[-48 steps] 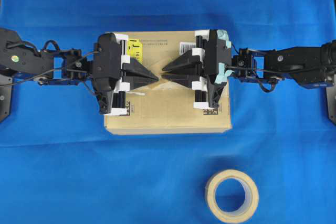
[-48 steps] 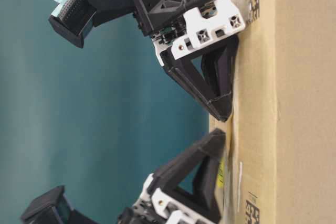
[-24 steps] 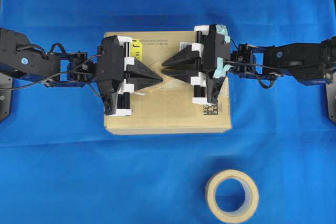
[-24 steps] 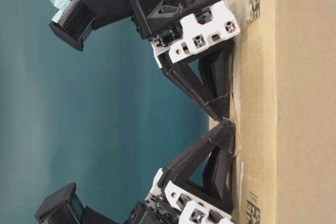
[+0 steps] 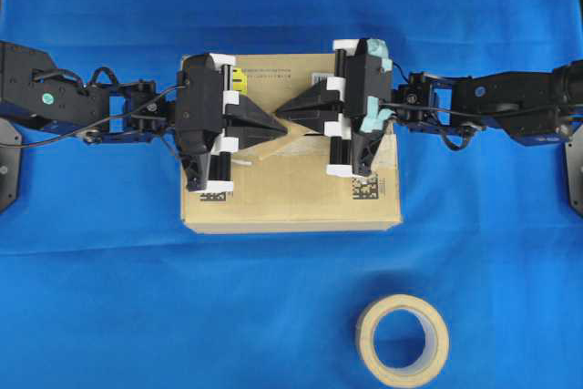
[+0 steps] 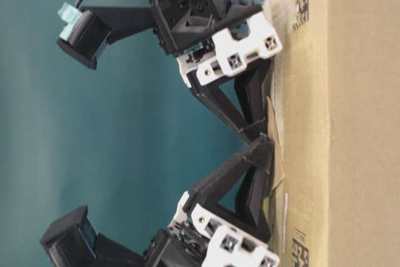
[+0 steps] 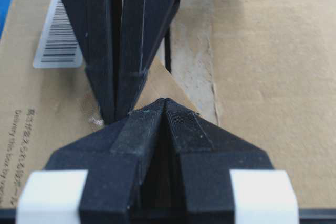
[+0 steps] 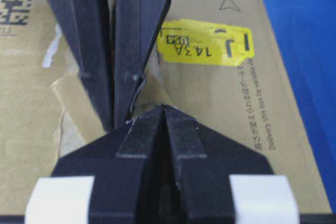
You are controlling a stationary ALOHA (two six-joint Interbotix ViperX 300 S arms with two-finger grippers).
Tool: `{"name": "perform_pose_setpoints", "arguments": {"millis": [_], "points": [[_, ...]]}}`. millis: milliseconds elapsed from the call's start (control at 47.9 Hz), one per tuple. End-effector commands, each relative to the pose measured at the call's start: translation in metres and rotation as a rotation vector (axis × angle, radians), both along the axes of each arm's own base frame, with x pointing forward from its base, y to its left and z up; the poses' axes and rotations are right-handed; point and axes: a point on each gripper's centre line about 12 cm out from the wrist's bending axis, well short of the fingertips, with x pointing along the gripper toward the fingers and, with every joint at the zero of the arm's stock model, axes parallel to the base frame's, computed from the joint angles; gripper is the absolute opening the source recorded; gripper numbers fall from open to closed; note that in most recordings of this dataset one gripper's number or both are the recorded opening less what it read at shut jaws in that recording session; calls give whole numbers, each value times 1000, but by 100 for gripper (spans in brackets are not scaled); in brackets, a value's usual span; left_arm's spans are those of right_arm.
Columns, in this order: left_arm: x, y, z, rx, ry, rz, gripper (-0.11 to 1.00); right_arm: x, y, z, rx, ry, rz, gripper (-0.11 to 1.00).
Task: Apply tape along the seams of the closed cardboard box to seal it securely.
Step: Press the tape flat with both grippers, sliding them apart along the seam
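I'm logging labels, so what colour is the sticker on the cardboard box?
Yellow with black print; the sticker shows best in the right wrist view.

A bright blue cloth, lightly creased, covers the worktop (image 5: 91,271) from edge to edge in the overhead view. Two things lie directly on it. The cardboard box (image 5: 291,202), brown and rectangular, sits flat near the middle, its long sides running left to right. The beige tape roll (image 5: 402,340) lies flat on its side near the bottom edge, right of centre and well apart from the box, blue showing through its hole.
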Motion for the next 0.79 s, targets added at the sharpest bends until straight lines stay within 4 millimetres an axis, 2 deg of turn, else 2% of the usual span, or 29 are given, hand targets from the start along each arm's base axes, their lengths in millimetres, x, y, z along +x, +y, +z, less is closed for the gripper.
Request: {"name": "perform_pose_setpoints", "arguments": {"millis": [0,355,773], "points": [[7,3,12,6,-40,5,0,7,-3,11,-8,-32,-3,2],[5,7,9,9,-24,14,0,2,-1,5,-1,16,2,2],[-33,10,-7,-13,40,41,0,-39,3,-6,36,64,-26,2]]}}
